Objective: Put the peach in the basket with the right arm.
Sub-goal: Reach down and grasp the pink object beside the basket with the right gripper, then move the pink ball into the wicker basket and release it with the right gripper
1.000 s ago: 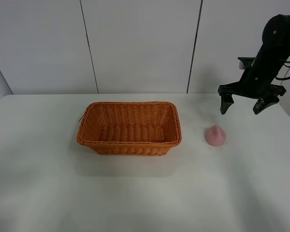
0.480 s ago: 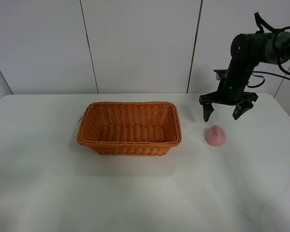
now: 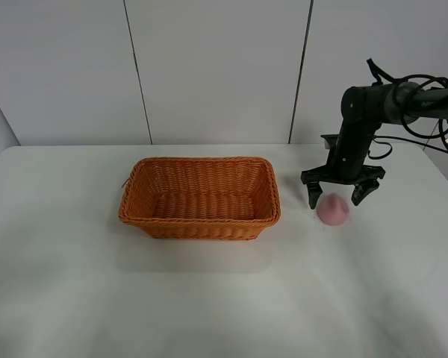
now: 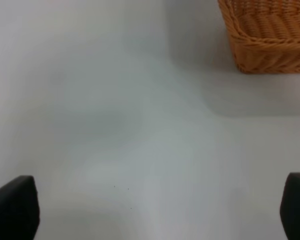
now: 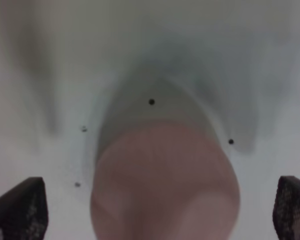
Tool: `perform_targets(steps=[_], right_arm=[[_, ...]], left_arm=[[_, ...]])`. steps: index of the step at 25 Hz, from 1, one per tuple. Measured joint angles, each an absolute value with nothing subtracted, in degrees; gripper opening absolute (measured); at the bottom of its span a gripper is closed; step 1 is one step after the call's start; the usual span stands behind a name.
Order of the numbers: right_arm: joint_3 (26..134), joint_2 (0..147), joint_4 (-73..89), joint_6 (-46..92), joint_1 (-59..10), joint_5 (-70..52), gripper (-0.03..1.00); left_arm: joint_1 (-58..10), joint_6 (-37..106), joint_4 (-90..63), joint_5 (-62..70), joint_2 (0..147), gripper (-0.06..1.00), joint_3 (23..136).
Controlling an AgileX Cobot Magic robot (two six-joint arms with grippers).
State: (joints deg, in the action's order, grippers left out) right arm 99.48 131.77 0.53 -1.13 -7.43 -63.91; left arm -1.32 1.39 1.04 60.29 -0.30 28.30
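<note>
From the high camera, my right arm (image 3: 356, 127) reached in from the right edge and bent down over the white worktop (image 3: 209, 298). Its right pincer (image 3: 334, 200) hung just above the peach (image 3: 333, 212), spread wide, with one dark finger on each side of the fruit's upper part. I could not tell from there whether either finger touched it. The peach sat on the worktop to the right of the basket (image 3: 198, 159), near its right end but apart from it, with its pointed tip up. The orange-brown wicker basket stood upright near the middle of the worktop. Pale wall panels (image 3: 209, 67) with dark seams stood behind.

From the left wrist camera, my left pincer (image 3: 230, 309) was spread wide too and gripped nothing; only its two black fingertips (image 4: 12, 207) showed, at opposite edges of the picture. Between them lay bare white worktop (image 4: 115, 125). One rounded corner of the basket (image 4: 270, 40) showed beyond, casting a soft shadow.

From the right wrist camera, the peach (image 5: 165, 185) filled the middle, close and blurred — pale pink and matte. It lay between my two fingertips (image 5: 17, 210), with a strip of worktop (image 5: 140, 40) showing on either side, so neither finger touched it. A few tiny dark specks (image 5: 151, 101) dotted the surface around the fruit, mostly outside its shadow.
</note>
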Motion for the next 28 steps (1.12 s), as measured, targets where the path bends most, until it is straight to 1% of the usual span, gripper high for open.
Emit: perform_targets(steps=[7, 9, 10, 12, 16, 17, 18, 22, 28], right_arm=[[99.48, 133.41, 0.53, -1.13, -7.43, -63.91, 0.70], [99.48, 133.41, 0.53, -1.18, -7.43, -64.12, 0.66], [99.48, 133.47, 0.53, -1.18, -7.43, -64.26, 0.61], [99.48, 133.51, 0.53, -1.18, -7.43, -64.39, 0.49], [99.76, 133.42, 0.00, -1.18, -7.43, -65.22, 0.09], [100.01, 133.25, -0.40, -1.18, -7.43, -65.60, 0.03], [100.22, 133.13, -0.59, -1.18, -7.43, -65.82, 0.00], [103.25, 132.89, -0.82, -1.18, -7.49, -68.47, 0.00], [113.81, 129.74, -0.97, -1.08, -7.55, -69.18, 0.00]], left_arm=[[-1.32, 1.39, 1.04, 60.29, -0.30, 0.99, 28.30], [-1.32, 1.39, 1.04, 60.29, -0.30, 0.99, 28.30], [-1.32, 1.39, 1.04, 60.29, -0.30, 0.99, 28.30], [-1.32, 1.39, 1.04, 60.29, -0.30, 0.99, 28.30], [-1.32, 1.39, 1.04, 60.29, -0.30, 0.99, 28.30], [-1.32, 1.39, 1.04, 60.29, -0.30, 0.99, 28.30], [-1.32, 1.39, 1.04, 60.29, -0.30, 0.99, 28.30], [-1.32, 1.39, 1.04, 60.29, -0.30, 0.99, 28.30], [-1.32, 1.39, 1.04, 60.29, -0.30, 0.99, 28.30]])
